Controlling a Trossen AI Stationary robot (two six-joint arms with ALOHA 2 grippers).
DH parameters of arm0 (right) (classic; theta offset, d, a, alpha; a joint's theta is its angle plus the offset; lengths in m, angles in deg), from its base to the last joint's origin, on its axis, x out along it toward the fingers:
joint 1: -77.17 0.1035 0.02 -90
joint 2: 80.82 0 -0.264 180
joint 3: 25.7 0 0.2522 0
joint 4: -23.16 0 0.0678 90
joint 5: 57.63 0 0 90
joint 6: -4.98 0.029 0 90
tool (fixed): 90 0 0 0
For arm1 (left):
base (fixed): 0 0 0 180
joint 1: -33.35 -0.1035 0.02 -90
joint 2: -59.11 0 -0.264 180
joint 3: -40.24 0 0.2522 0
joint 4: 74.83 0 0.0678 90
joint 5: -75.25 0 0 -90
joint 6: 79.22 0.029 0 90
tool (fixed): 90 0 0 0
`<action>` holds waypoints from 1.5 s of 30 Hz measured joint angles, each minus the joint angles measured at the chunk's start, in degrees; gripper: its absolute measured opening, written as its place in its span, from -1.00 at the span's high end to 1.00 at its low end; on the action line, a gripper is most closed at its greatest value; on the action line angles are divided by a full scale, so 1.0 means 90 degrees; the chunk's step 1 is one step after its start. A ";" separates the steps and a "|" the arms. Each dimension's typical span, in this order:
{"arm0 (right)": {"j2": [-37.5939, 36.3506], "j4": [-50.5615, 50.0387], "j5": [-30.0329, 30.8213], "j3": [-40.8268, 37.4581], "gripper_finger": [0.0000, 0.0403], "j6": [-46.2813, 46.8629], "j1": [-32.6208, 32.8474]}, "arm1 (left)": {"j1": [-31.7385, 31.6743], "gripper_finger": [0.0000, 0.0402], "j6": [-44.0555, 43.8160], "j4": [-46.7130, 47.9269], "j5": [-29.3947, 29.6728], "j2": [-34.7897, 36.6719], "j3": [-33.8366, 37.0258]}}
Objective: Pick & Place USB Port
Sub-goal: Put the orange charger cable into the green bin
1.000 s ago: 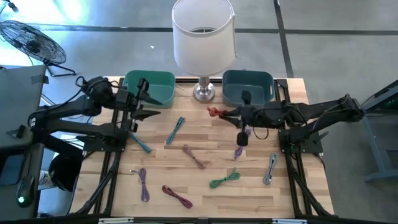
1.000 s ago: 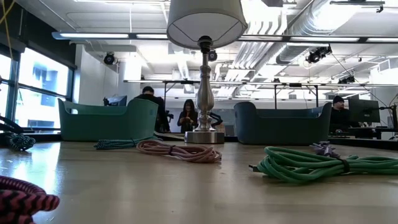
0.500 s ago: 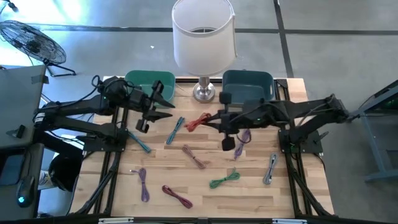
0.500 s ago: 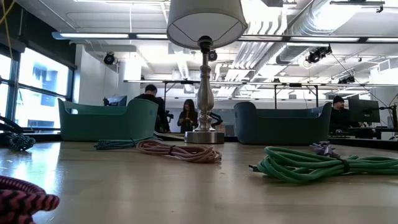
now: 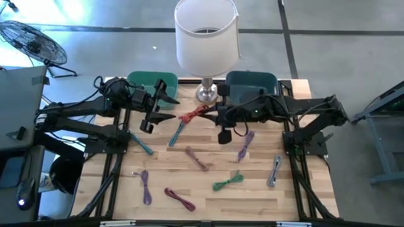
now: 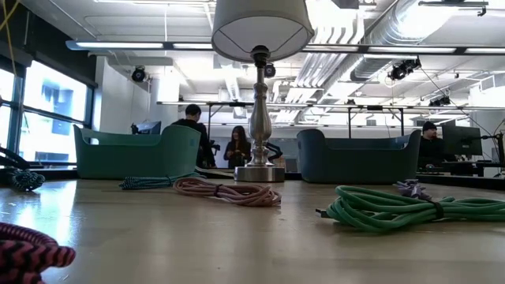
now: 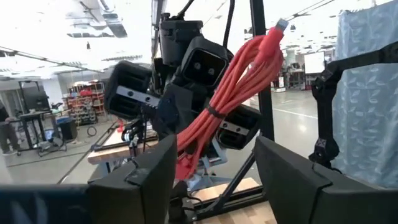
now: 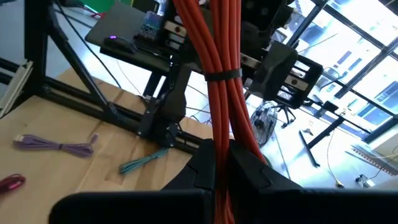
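High view: the red USB cable (image 5: pixel 194 115) is a coiled bundle of orange-red cord, bound at mid-length by a dark tie, with a pale connector tip at one end; it hangs above the tabletop (image 5: pixel 208 189), just in front of the lamp (image 5: pixel 206 38) base, between the two end effectors; the right end effector (image 5: pixel 213 114) is clamped on the bundle's lower end, fingers pressed together around the strands, as the right wrist view confirms; the left end effector (image 5: pixel 169 108) sits just left of the lamp base, fingers spread apart just short of the cable, which is not yet between them, as the left wrist view shows. Compared with one second earlier, the right end effector has carried the cable leftward from in front of the dark blue bin (image 5: pixel 251 86) to the lamp base; the left end effector has moved right from the green bin (image 5: pixel 151 85) and widened its fingers.
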 joint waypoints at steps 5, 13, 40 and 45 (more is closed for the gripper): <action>0.0151 0.0358 -0.0213 0.0000 0.95 -0.0015 -0.0162 | 0.0000 -0.09 0.0022 -0.0350 -0.0066 -0.0175 -0.0008; 0.0349 0.0451 -0.0184 -0.0002 0.95 -0.0046 -0.0286 | 0.0000 -0.09 0.0001 -0.0694 -0.0261 -0.0531 -0.0002; 0.0534 0.0491 -0.0174 -0.0005 0.95 -0.0044 -0.0573 | 0.0000 -0.06 0.0123 -0.1141 -0.0307 -0.0799 -0.0005; 0.0532 0.0493 -0.0189 -0.0005 0.95 -0.0044 -0.0573 | -0.0002 0.33 0.0392 -0.1130 -0.0221 -0.0803 -0.0005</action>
